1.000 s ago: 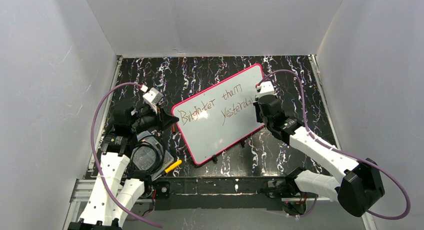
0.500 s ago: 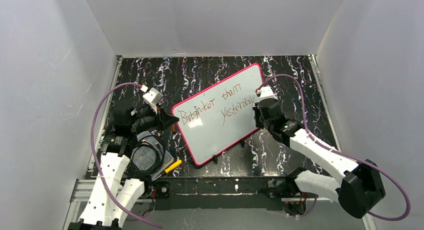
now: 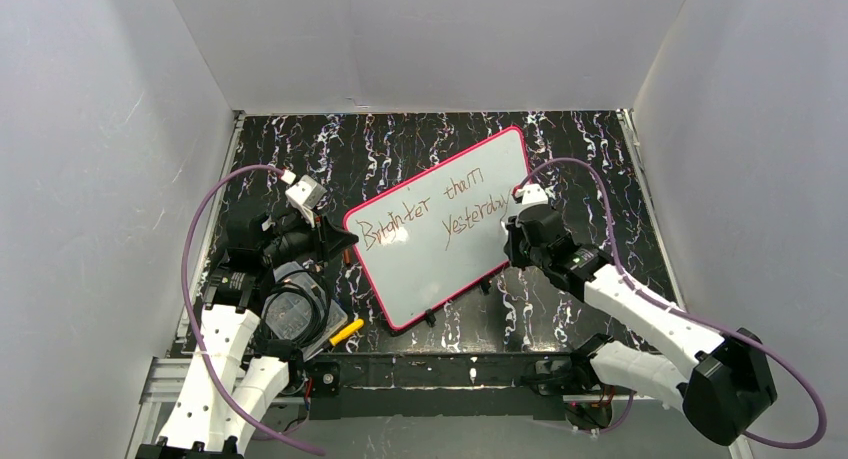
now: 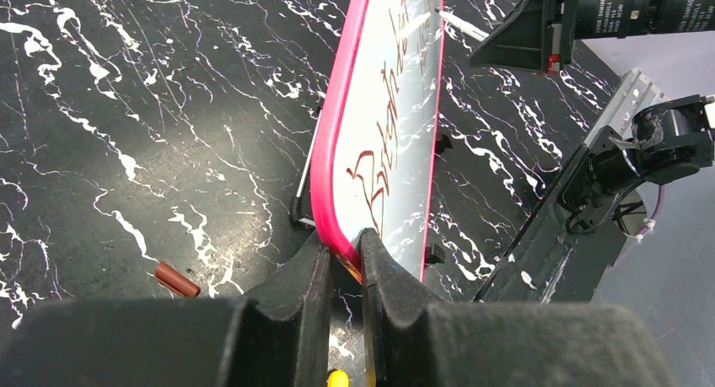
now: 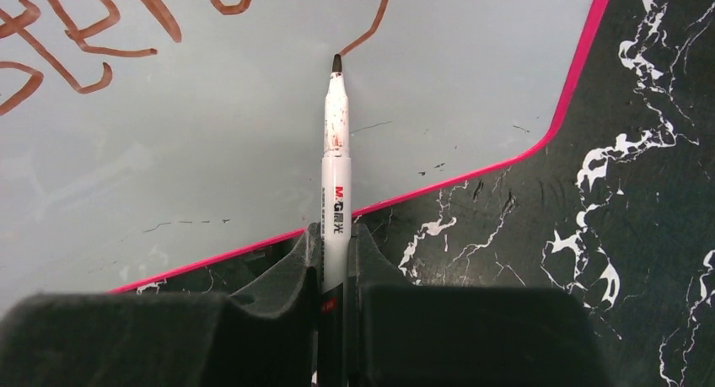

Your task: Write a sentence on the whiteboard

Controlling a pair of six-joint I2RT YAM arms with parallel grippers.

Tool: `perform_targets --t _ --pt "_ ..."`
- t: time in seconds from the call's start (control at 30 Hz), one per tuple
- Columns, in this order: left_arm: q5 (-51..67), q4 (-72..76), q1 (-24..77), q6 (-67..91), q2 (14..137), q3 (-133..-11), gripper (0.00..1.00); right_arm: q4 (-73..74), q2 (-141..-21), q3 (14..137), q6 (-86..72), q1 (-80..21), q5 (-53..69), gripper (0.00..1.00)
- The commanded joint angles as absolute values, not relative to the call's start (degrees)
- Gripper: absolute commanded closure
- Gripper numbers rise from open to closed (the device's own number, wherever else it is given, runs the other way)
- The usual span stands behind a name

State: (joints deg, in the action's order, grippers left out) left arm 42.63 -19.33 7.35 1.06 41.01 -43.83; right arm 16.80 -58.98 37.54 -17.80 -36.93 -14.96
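Note:
The whiteboard, white with a pink-red frame, lies slanted on the black marbled table. The sentence "Brighter than Yesterday" runs across it in reddish-brown in two lines. My left gripper is shut on the board's left corner. My right gripper is shut on a white marker. The marker tip rests at the tail end of the last letter, near the board's lower right edge.
A brown marker cap lies on the table by the left gripper. A round black object and a yellow piece sit near the left arm's base. White walls enclose the table on three sides.
My right gripper has moved down and toward me along the board's right edge, drawing the tail of the last letter. The left gripper and the board have not moved.

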Motion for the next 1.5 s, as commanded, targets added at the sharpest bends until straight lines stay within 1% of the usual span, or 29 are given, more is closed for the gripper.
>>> perform_targets --t 0.0,0.1,0.2,0.53,0.9,1.47 --pt "42.16 -19.51 7.91 -3.94 40.52 -42.89 1.0 19.07 -55.77 38.57 -20.37 -37.53 -18.74 0.99" --pt "42.16 -19.51 7.91 -3.89 40.35 -42.89 1.0 18.95 -54.49 39.37 -20.19 -37.44 -24.82 0.99" --pt "42.24 -19.51 7.91 -3.89 40.26 -42.89 1.0 17.7 -56.06 40.69 -18.35 -37.43 -26.09 0.99" --pt "42.27 -19.51 7.91 -4.0 40.17 -42.87 1.0 12.69 -59.7 42.35 -14.59 -36.83 -26.46 0.99" --pt "42.29 -19.51 8.04 -4.03 40.25 -42.89 1.0 11.36 -62.02 42.58 -13.62 -36.39 -25.5 0.99" --pt "41.98 -19.81 8.0 -3.4 40.05 -42.73 1.0 12.85 -59.98 42.63 -13.76 -36.11 -25.84 0.99"
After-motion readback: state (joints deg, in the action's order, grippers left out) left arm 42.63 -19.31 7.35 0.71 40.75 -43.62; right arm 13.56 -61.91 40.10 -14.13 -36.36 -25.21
